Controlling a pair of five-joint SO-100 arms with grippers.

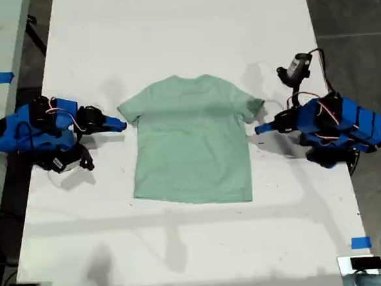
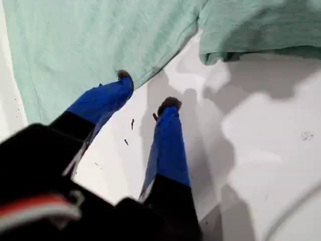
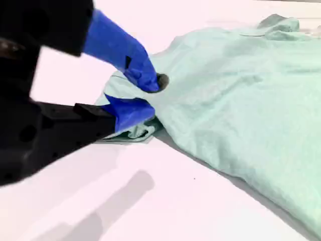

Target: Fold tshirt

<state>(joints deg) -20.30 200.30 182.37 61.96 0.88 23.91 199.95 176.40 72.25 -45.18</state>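
Exterior view: the tshirt [image 1: 190, 143] lies flat and face-down or face-up (cannot tell which) at the middle of the white table [image 1: 169, 26], collar toward the far edge, hem toward the near edge, both short sleeves spread outward. The cloth is plain pale mint green with no print.

My first gripper [image 1: 258, 130] is on the exterior view's right, low over the table, just beside the shirt's side edge under the sleeve. In the first wrist view my first gripper [image 2: 146, 90] has its jaws parted wide. One blue fingertip [image 2: 124, 75] is at the shirt's side edge and the other is over bare table. Nothing is held between them.

My second gripper [image 1: 120, 125] is on the exterior view's left, at the tip of the other sleeve. In the second wrist view my second gripper [image 3: 150, 98] has its jaws close together with the sleeve hem bunched between and under them. Whether the cloth is firmly pinched cannot be told.

A strip of blue tape [image 1: 359, 242] is stuck near the table's near corner on the exterior view's right. Red and white wires [image 1: 67, 115] run over the blue arm body on the exterior view's left.
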